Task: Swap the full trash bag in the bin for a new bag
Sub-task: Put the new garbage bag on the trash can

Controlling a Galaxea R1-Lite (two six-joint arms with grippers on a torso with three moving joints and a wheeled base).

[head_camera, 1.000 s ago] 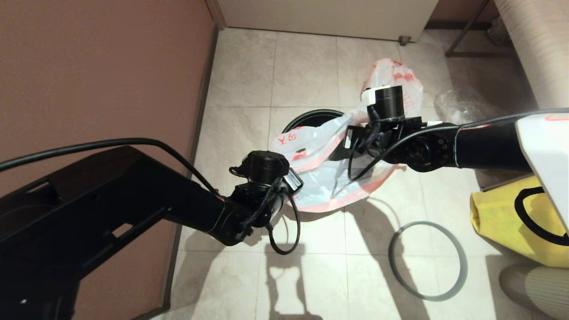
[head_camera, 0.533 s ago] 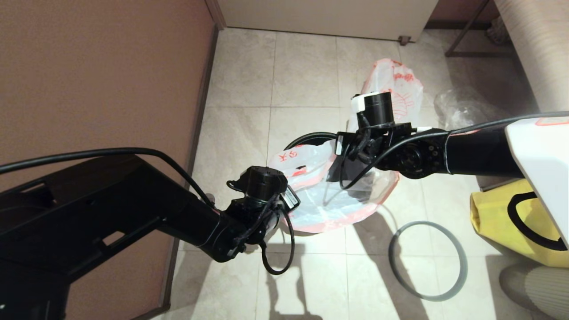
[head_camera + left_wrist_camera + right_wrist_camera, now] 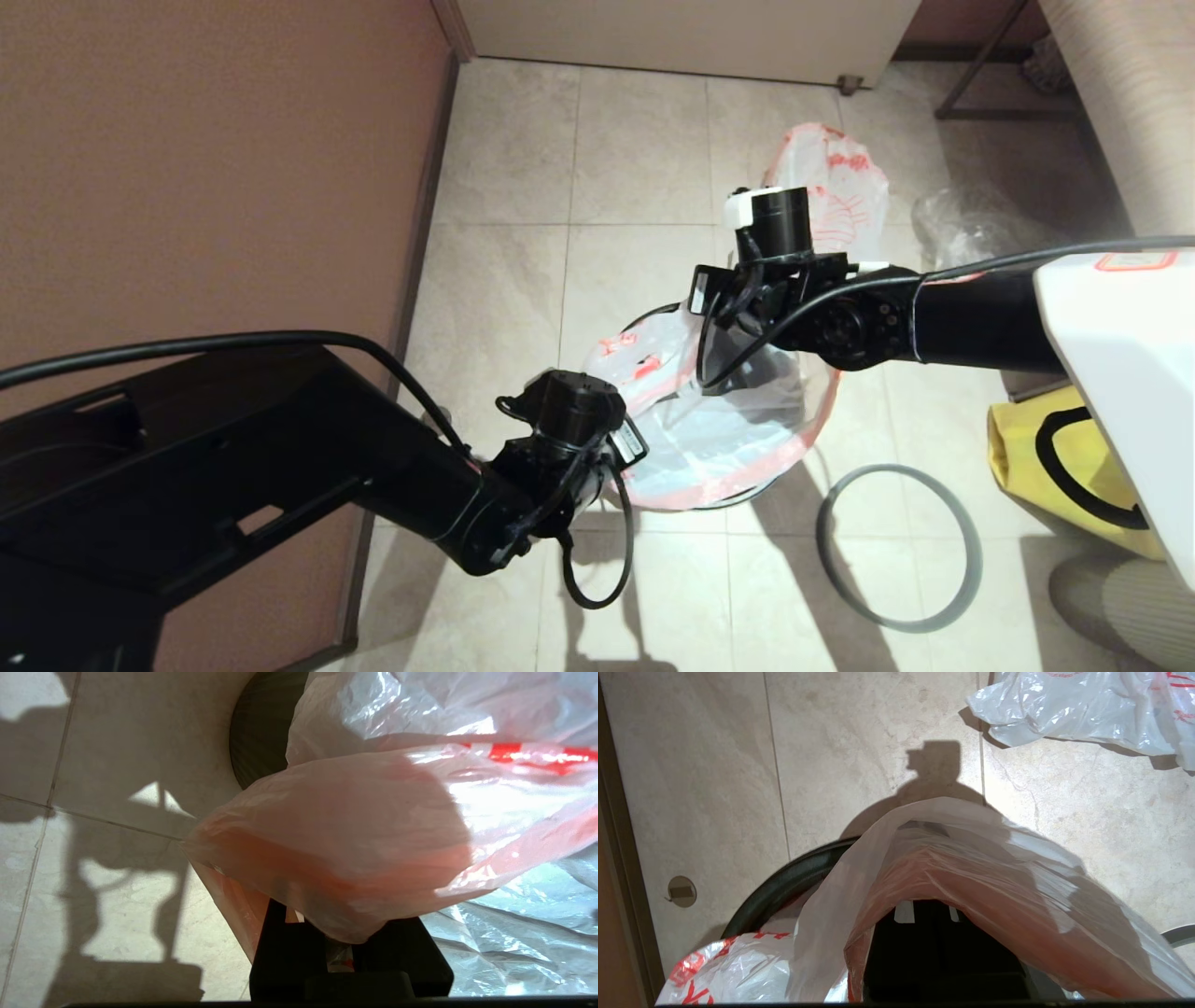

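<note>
The new bag [image 3: 719, 439], thin white plastic with red print and a pink-red edge, is stretched open over the black bin [image 3: 642, 315]. Only slivers of the bin's rim show around it. My left gripper [image 3: 597, 450] is shut on the bag's near-left edge, and plastic is pinched between its fingers [image 3: 289, 952]. My right gripper [image 3: 738, 322] is shut on the bag's far edge, which drapes over that gripper [image 3: 931, 921]. The bin's dark wall [image 3: 261, 732] and rim [image 3: 784, 882] show beside the bag. The full trash bag [image 3: 831, 177] [image 3: 1087, 704] stands on the floor beyond the bin.
The bin's grey ring [image 3: 898, 548] lies flat on the tiles near right. A yellow fabric bag [image 3: 1055, 467] sits at the right edge. A clear bag [image 3: 971, 219] lies far right. A brown wall [image 3: 215, 159] runs along the left.
Both grippers have drawn the new bag toward me and spread its mouth wider. The bin's visible rim has shifted nearer with it. The ring has not moved.
</note>
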